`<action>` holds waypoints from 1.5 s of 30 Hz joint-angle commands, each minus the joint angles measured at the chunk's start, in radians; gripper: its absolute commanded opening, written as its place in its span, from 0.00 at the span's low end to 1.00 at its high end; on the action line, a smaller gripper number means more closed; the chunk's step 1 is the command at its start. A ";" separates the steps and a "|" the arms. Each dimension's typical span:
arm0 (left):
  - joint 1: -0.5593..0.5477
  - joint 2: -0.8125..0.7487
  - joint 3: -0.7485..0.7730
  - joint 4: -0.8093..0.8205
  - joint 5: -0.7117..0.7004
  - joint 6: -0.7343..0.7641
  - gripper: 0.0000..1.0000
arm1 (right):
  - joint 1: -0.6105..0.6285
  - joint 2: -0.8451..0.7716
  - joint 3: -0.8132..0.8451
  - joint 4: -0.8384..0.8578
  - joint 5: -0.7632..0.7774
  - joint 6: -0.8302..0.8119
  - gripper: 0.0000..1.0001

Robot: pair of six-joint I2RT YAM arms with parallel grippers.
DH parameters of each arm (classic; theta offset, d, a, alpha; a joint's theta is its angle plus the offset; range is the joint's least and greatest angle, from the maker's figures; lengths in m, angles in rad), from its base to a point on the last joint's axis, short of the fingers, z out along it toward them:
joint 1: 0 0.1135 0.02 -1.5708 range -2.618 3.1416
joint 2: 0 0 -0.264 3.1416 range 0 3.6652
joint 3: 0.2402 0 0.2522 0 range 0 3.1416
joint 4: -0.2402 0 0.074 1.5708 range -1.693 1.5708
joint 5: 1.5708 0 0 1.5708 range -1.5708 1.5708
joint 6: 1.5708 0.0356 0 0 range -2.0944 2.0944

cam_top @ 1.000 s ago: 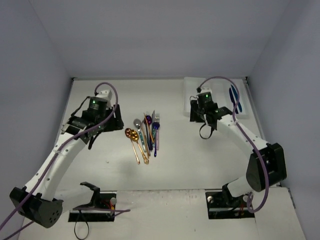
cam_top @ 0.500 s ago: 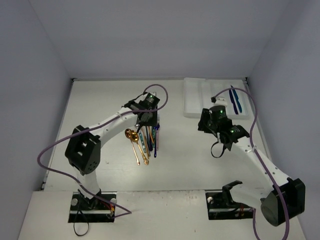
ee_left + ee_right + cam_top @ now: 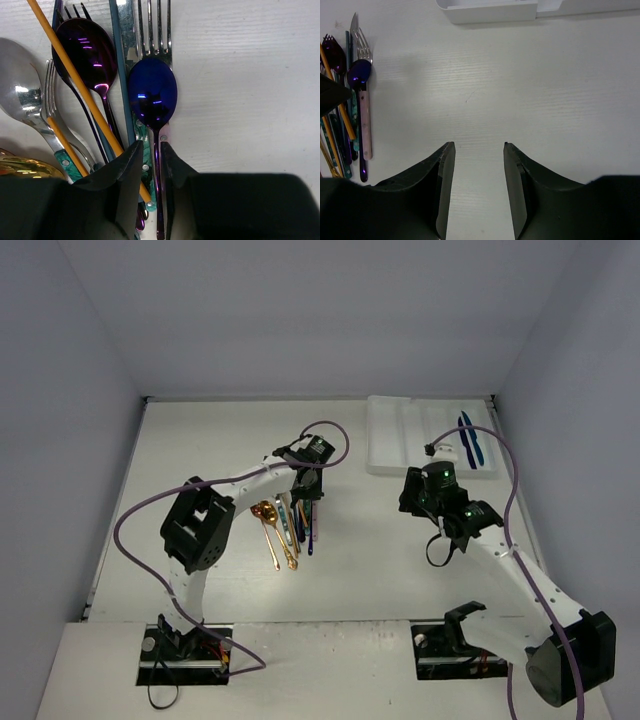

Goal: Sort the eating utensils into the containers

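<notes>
I'm working the pick on the blue spoon (image 3: 152, 92). It's lying at the right edge of the utensil pile (image 3: 290, 515), its bowl resting on a silver fork (image 3: 155, 30), well apart from the white tray (image 3: 385, 440) at the far right. The left gripper (image 3: 151, 150) is standing with its jaws narrow astride the spoon's slim handle, and I can't tell whether they're pinching it yet. I'm aiming for a squeeze on that handle alone — the orange stick (image 3: 75, 80) is running under one finger and should be staying out of the bite — then a straight lift, so the fork isn't dragging along. The right gripper (image 3: 477, 150) is hanging part-open over bare table (image 3: 545, 90), holding nothing.
</notes>
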 commanded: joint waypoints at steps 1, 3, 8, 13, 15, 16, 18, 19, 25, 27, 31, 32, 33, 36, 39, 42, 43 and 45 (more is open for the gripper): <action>-0.004 -0.027 0.015 0.031 -0.042 -0.012 0.14 | -0.007 -0.008 -0.004 0.018 -0.002 -0.004 0.41; -0.001 -0.023 0.008 0.034 -0.045 -0.014 0.11 | -0.006 -0.008 -0.004 0.018 -0.002 -0.004 0.41; -0.002 0.004 0.004 0.033 -0.044 -0.011 0.09 | -0.006 -0.003 -0.005 0.020 0.000 -0.008 0.41; -0.001 0.027 -0.001 0.029 -0.047 -0.012 0.09 | -0.006 -0.001 -0.008 0.020 0.001 -0.008 0.41; -0.001 0.035 -0.007 0.029 -0.048 -0.015 0.09 | -0.006 0.000 -0.008 0.019 0.001 -0.009 0.41; 0.000 0.041 -0.007 0.029 -0.047 -0.015 0.09 | -0.006 0.000 -0.009 0.018 0.002 -0.010 0.41; 0.001 0.053 -0.007 0.027 -0.047 -0.015 0.10 | -0.006 0.003 -0.012 0.018 0.001 -0.011 0.41; 0.002 0.059 -0.006 0.025 -0.049 -0.017 0.10 | -0.006 0.003 -0.012 0.020 0.000 -0.011 0.41; 0.007 0.086 0.009 0.009 -0.047 -0.026 0.29 | -0.006 0.006 -0.012 0.019 0.001 -0.015 0.41; 0.007 0.092 0.020 0.000 -0.051 -0.030 0.37 | -0.006 0.007 -0.014 0.019 0.000 -0.016 0.41; 0.007 0.105 0.041 -0.014 -0.061 -0.028 0.39 | -0.007 0.009 -0.014 0.020 0.000 -0.018 0.41; 0.008 0.108 0.046 -0.015 -0.059 -0.027 0.39 | -0.006 0.010 -0.014 0.020 0.000 -0.020 0.41; 0.007 0.113 0.049 -0.014 -0.056 -0.027 0.38 | -0.006 0.011 -0.014 0.020 0.000 -0.022 0.41; 0.005 0.125 0.062 -0.015 -0.040 -0.029 0.26 | -0.007 0.013 -0.015 0.020 0.000 -0.024 0.41; 0.005 0.131 0.070 -0.018 -0.032 -0.035 0.12 | -0.007 0.015 -0.010 0.018 -0.003 -0.025 0.41; 0.005 0.122 0.093 -0.028 -0.030 -0.031 0.00 | -0.008 0.016 0.000 0.020 -0.005 -0.028 0.41; 0.006 0.116 0.105 -0.032 -0.031 -0.028 0.00 | -0.009 0.017 0.005 0.020 -0.006 -0.029 0.41; 0.007 0.091 0.123 -0.037 -0.038 -0.017 0.00 | -0.007 0.019 0.021 0.020 -0.015 -0.033 0.41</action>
